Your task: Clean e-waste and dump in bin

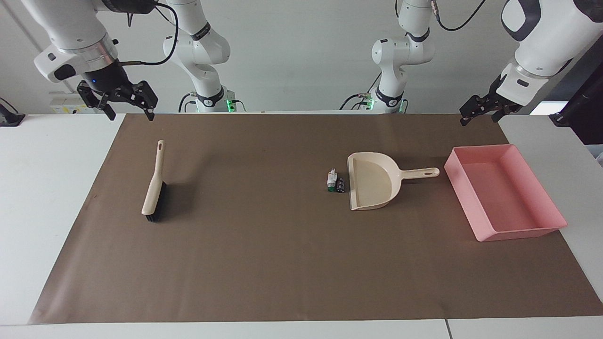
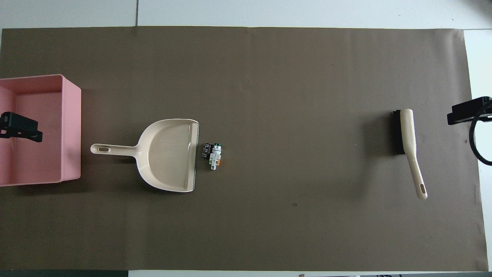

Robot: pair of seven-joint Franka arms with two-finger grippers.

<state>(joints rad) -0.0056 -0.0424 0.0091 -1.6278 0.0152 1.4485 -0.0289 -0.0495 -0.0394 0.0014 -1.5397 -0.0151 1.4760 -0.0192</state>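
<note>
On the brown paper mat [image 1: 264, 263], tiny white and black battery-like cylinders [image 1: 335, 181] lie just beside the beige plastic dustpan's [image 1: 372, 188] open lip. A shallow pink plastic tray [image 1: 541, 230] sits toward the left arm's end, a beige-handled brush [image 1: 154, 188] toward the right's. Right gripper [image 1: 130, 112] hangs spread above the mat's corner; left gripper [image 1: 478, 113] fingers open.

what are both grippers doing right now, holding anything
Left gripper: raised, holding nothing, open.
Right gripper: open, empty, raised.
</note>
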